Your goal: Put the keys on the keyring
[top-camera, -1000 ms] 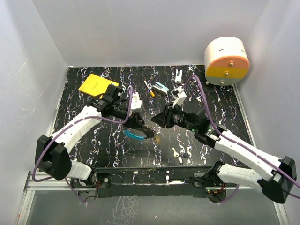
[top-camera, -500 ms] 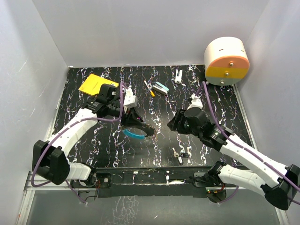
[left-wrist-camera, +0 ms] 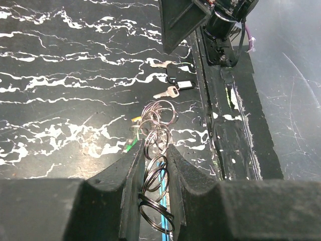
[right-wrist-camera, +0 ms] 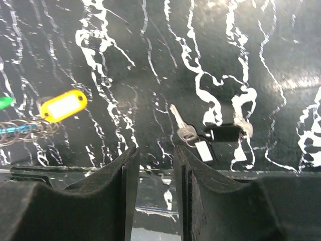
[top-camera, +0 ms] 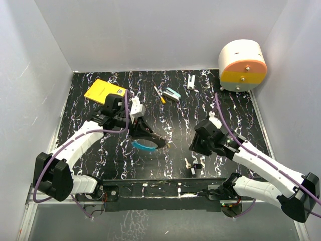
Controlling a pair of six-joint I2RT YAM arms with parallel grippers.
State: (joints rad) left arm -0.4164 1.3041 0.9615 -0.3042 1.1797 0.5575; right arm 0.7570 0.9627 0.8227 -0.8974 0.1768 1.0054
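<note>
My left gripper is shut on the keyring, a chain of silver loops with a blue arc. A green key tag and a yellow key tag hang at its far end. My right gripper is open and empty, a little above the table. Just ahead of it lie loose silver keys with black tags. They also show in the left wrist view.
An orange-and-white stick, a teal-and-white block and a white clip lie at the back. A yellow card is back left. A white-and-orange drum stands back right. The table's front edge is close to the keys.
My right gripper has pulled away from the keyring to the near right and now hovers by the loose keys. My left gripper has hardly moved, still holding the keyring.
</note>
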